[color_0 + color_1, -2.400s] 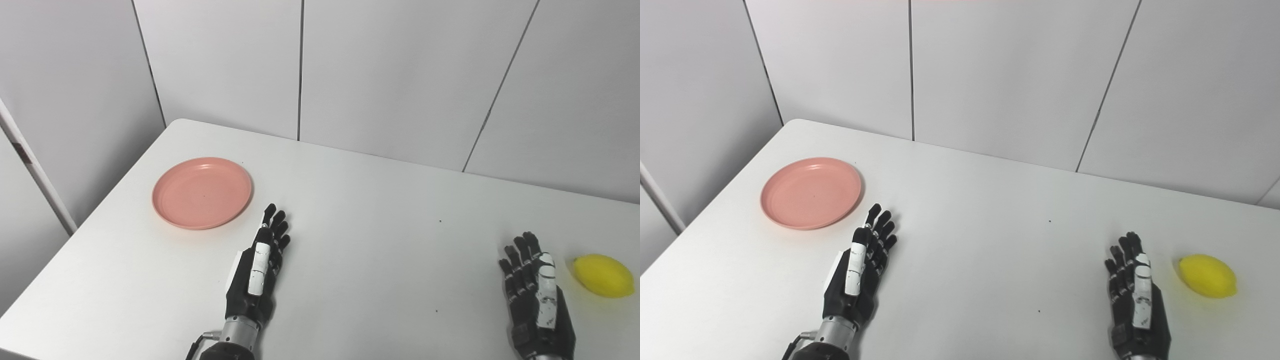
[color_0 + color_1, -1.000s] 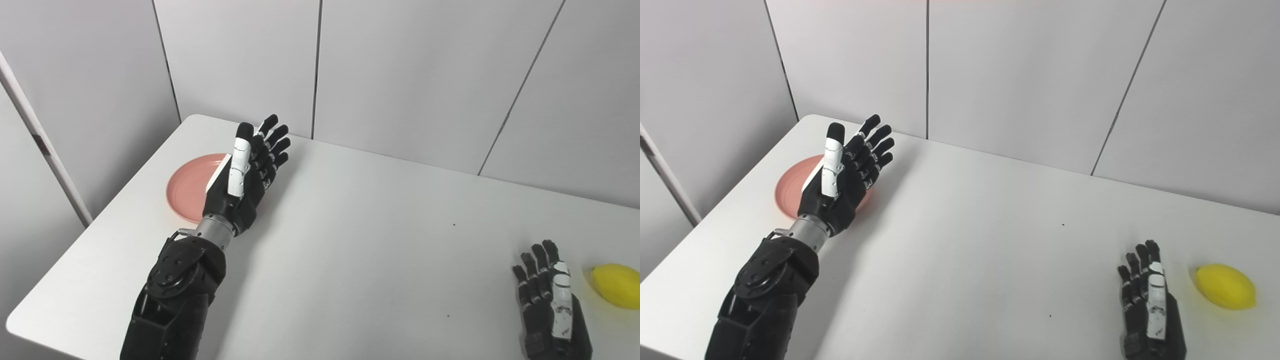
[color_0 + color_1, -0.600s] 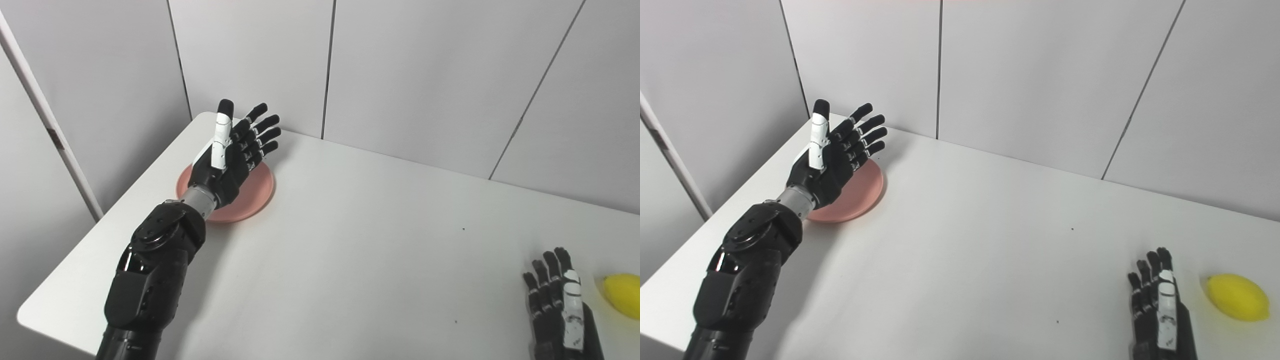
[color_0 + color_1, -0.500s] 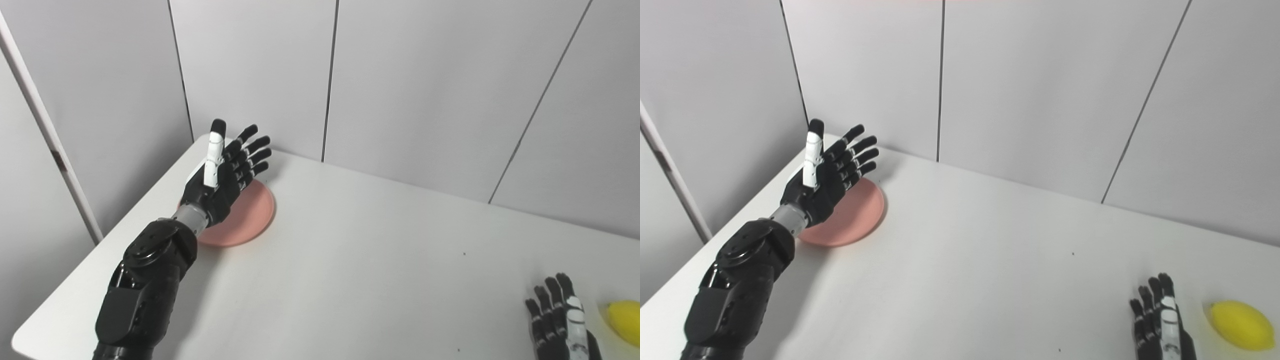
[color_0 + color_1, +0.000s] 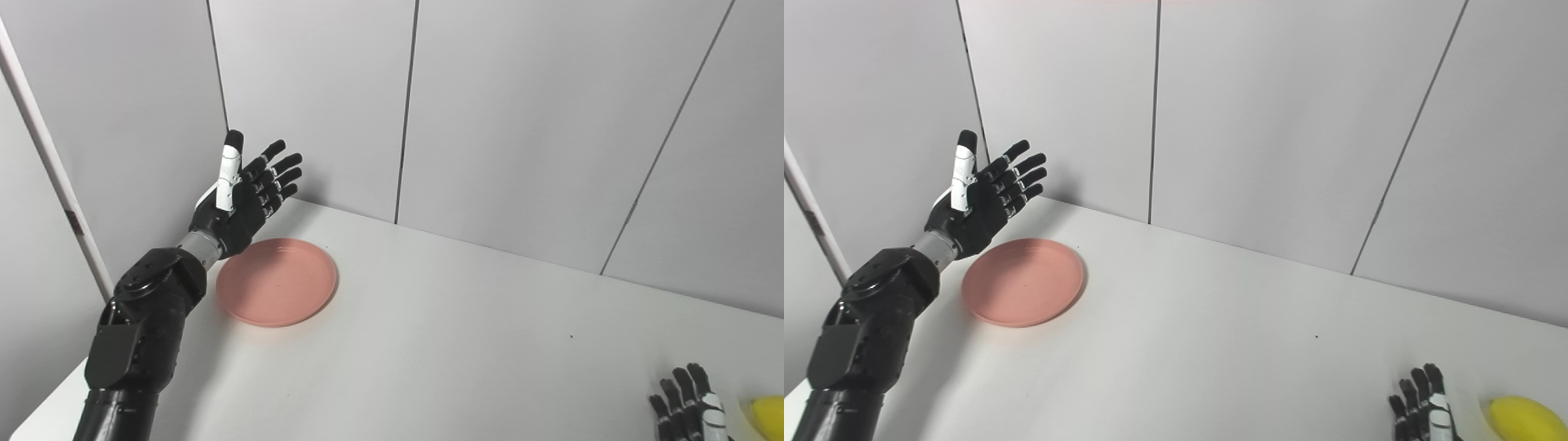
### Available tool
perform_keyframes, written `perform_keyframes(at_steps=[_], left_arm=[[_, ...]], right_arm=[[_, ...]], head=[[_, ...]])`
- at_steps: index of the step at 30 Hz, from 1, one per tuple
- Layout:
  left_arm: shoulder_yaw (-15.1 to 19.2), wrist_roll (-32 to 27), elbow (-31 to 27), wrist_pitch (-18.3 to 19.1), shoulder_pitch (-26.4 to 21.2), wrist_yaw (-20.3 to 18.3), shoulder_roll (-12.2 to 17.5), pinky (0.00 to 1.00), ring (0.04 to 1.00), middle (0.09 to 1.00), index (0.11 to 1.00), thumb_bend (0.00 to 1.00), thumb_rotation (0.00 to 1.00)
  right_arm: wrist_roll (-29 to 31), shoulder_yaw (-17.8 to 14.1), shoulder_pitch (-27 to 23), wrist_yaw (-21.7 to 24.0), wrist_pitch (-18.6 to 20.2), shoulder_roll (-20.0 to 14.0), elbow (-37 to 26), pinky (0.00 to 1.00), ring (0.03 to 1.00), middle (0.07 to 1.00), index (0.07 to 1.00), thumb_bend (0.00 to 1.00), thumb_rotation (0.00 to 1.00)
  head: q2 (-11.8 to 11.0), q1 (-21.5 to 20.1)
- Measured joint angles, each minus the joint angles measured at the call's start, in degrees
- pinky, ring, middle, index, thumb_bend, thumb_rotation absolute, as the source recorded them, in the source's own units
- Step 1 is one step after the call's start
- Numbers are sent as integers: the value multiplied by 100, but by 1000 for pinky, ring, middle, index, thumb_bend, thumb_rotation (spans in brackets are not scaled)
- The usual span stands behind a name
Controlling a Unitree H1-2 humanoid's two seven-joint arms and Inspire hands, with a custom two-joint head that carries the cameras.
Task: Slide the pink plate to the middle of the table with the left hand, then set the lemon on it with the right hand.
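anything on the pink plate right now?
Nothing: the round pink plate shows a bare inside. The open left hand is raised beside its far left rim, not on it. The yellow lemon sits far right.

One pink plate (image 5: 275, 289), one lemon (image 5: 1522, 418), two robot hands: left (image 5: 245, 195), right (image 5: 1424, 410)

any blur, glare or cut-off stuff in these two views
Left eye view: sharp overall, soft even light, no glare; the pink plate casts only a thin shadow, the raised left hand is crisp, and the lemon is cropped by the corner. Right eye view: equally clear; the right hand is cut by the bottom edge, with a faint yellow tint around the lemon.
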Motion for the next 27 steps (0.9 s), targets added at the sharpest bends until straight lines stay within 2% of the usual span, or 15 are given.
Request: perform_keyframes(at_steps=[5, 11, 17, 22, 23, 26, 27], left_arm=[[20, 39, 542, -116, -172, -343, 342, 941, 909, 910, 947, 1000, 954], [170, 131, 1592, -517, -549, -631, 654, 918, 896, 901, 944, 1000, 939], [324, 143, 2449, -797, -759, -784, 712, 923, 880, 889, 955, 1000, 954], [454, 141, 3178, -1166, -874, -949, 802, 935, 881, 885, 951, 1000, 941], [503, 139, 3329, -1228, -893, -973, 819, 938, 885, 892, 962, 1000, 943], [627, 141, 3698, -1524, -915, -997, 831, 932, 882, 892, 969, 1000, 943], [666, 140, 3797, -1624, -914, -997, 821, 918, 888, 902, 988, 1000, 951]], right_arm=[[4, -1, 7, 3, 2, -4, -3, 1000, 1000, 996, 987, 530, 763], [4, 0, 27, -1, 27, -13, -28, 1000, 1000, 986, 978, 514, 783], [44, -4, 42, 0, 46, -21, -44, 1000, 999, 986, 968, 507, 773], [53, -4, 47, 17, 45, -24, -43, 1000, 1000, 983, 970, 512, 780], [52, -3, 47, 18, 45, -22, -39, 1000, 1000, 987, 980, 505, 786], [44, -4, 45, -1, 46, -14, -31, 1000, 1000, 989, 986, 498, 780], [42, -9, 45, -13, 46, -8, -31, 1000, 1000, 986, 982, 505, 755]], head=[[97, -9], [105, 26], [149, 123], [44, 167], [-95, 80], [-88, 53], [17, 35]])
